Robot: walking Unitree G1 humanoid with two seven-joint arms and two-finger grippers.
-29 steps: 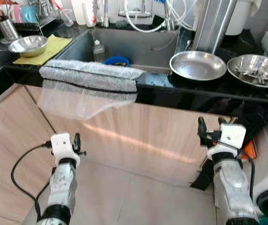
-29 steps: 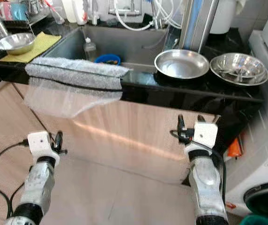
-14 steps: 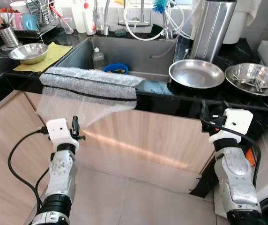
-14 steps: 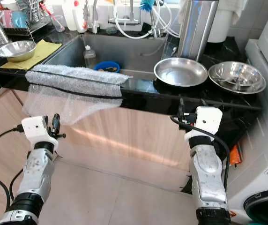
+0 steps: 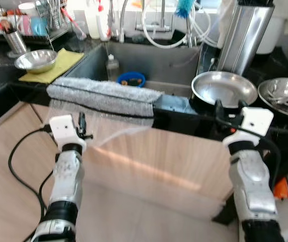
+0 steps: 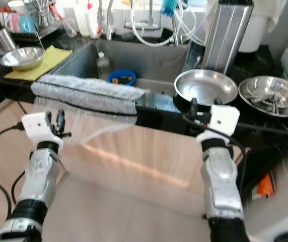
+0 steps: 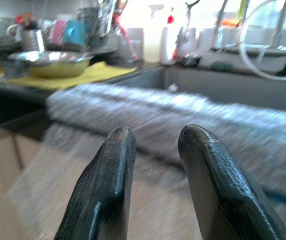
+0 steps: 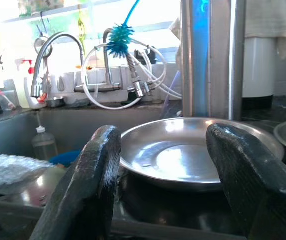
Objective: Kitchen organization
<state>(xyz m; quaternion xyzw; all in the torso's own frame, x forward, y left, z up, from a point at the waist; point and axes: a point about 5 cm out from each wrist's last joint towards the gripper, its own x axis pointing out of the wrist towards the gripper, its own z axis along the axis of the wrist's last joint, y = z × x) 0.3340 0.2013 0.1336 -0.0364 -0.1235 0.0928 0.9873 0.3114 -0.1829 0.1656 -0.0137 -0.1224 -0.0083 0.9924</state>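
A: What is nearest the robot?

B: Both arms are raised in front of the pale wooden cabinet front. The left gripper points at the bubble wrap draped over the counter's front edge, its jaws released with a narrow gap and nothing between them. The right gripper sits just before the counter edge, jaws spread wide and holding nothing, facing the wide steel pan.

A: And on the counter itself?

B: The pan stands right of the sink. Further right is a steel bowl with utensils inside. On the left end a small steel bowl rests on a yellow cloth.

A: Farther back?

B: A blue dish and a clear bottle lie in the sink. Behind it are the faucet and white hoses; a tall steel cylinder stands at the right, and a dish rack with cups fills the far left corner.
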